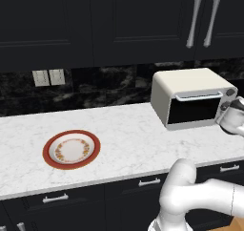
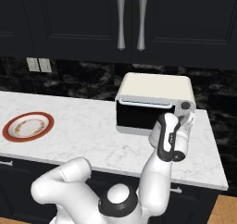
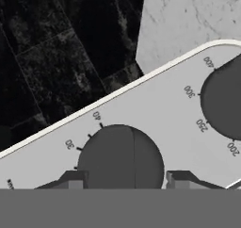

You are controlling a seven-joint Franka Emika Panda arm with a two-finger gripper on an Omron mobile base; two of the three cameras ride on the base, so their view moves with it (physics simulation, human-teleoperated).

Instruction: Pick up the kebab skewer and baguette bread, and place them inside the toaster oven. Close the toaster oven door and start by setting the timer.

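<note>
**At the timer knob**

We see an empty red-rimmed plate [image 1: 71, 149] well apart on the worktop's [image 1: 133, 130] left. The toaster oven [image 1: 190, 97] stands toward the worktop's right back, its door [image 1: 194, 109] shut. Our gripper [image 3: 126, 177] straddles the timer knob [image 3: 120, 156], fingertips [image 3: 73, 179] on either side, whether gripping we cannot tell. The arm reaches up to the oven's right front.

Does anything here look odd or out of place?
Nothing stands out. The toaster oven sits square on the counter with its door shut, the plate lies flat, and the gripper straddles a knob.
</note>
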